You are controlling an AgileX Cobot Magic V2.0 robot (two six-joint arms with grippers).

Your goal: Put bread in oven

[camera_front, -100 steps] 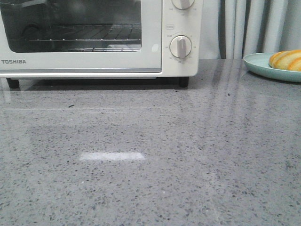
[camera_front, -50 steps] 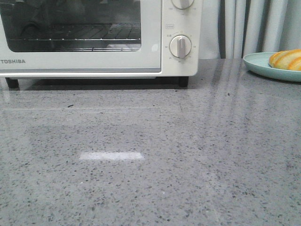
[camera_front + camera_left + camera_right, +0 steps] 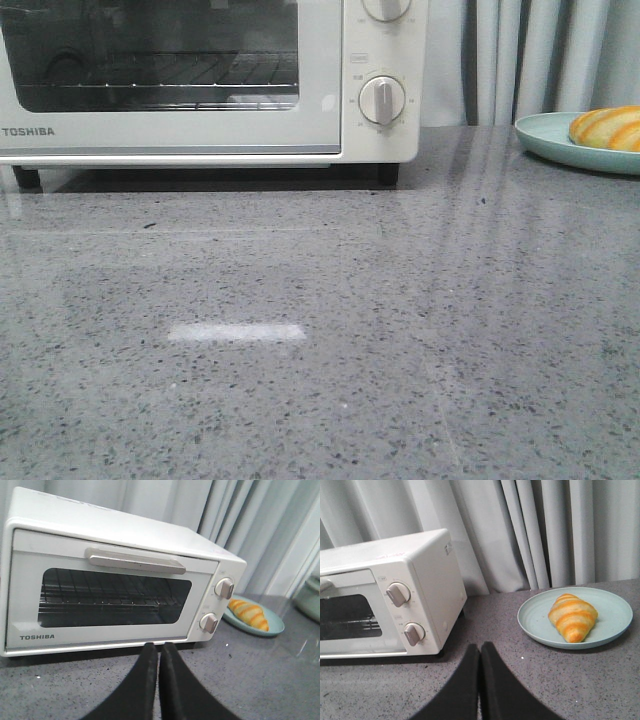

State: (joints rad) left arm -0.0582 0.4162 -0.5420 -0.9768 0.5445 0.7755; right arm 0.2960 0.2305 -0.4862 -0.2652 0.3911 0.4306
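The bread (image 3: 571, 617), a golden-orange croissant roll with pale stripes, lies on a pale green plate (image 3: 610, 612) at the back right; it also shows in the front view (image 3: 610, 128) and the left wrist view (image 3: 247, 613). The white Toshiba oven (image 3: 210, 80) stands at the back left with its glass door closed, also in the left wrist view (image 3: 110, 597) and the right wrist view (image 3: 385, 605). My left gripper (image 3: 159, 646) is shut and empty, in front of the oven door. My right gripper (image 3: 480, 646) is shut and empty, short of the plate. Neither gripper shows in the front view.
The grey speckled countertop (image 3: 320, 340) spreads in front of the oven. Grey curtains (image 3: 530, 530) hang behind. The oven door handle (image 3: 134, 561) runs along the door's top. A pale green container's edge (image 3: 312, 597) shows at the far right in the left wrist view.
The front view has shifted very slightly; the oven and the plate sit a touch further left. Nothing else has changed.
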